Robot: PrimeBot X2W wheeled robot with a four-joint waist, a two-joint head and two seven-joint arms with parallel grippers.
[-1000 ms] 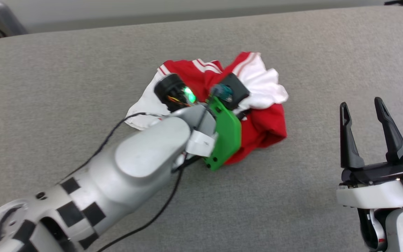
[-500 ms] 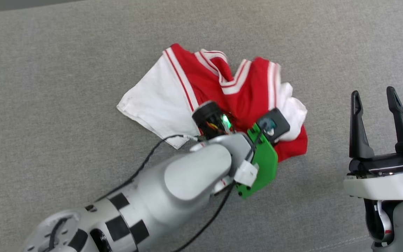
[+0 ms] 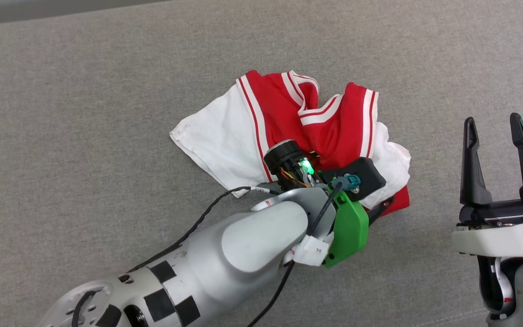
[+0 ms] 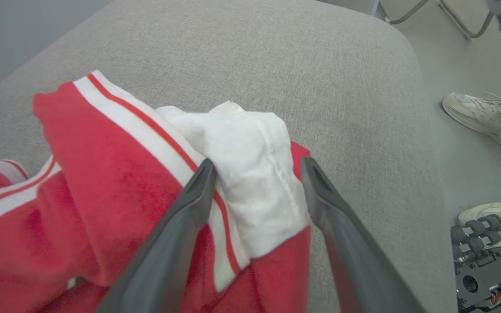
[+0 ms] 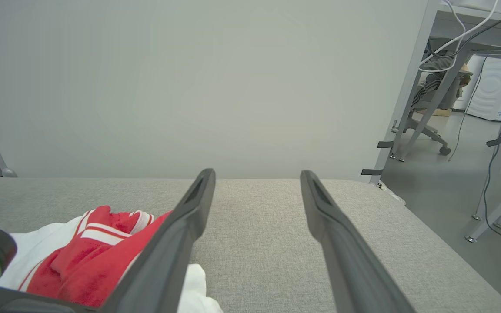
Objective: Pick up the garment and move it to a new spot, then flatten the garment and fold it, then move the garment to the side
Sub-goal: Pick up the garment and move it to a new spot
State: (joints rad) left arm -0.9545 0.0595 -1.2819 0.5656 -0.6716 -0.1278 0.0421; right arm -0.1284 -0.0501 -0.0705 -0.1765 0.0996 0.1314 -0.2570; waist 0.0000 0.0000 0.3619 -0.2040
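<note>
The soft red garment [image 3: 334, 131], with white sleeves and striped trim, lies rumpled mid-cushion [image 3: 84, 91], a grey coarse-woven pad with rounded edges. The left gripper [image 4: 257, 167] straddles a white sleeve fold, spread wide. The right gripper [image 3: 493, 120], equally wide, hovers toward the cushion's right side. A pale wall [image 5: 233, 87] stands behind.

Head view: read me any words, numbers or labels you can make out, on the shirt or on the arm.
garment: no lettering or number shows; it lies crumpled, with red cloth, white sleeves and striped trim facing up.
white tag on the left arm's cable: reddish marks, too small to read.
white label at the left wrist: tiny dark marks, too small to read.
Nothing else legible.
</note>
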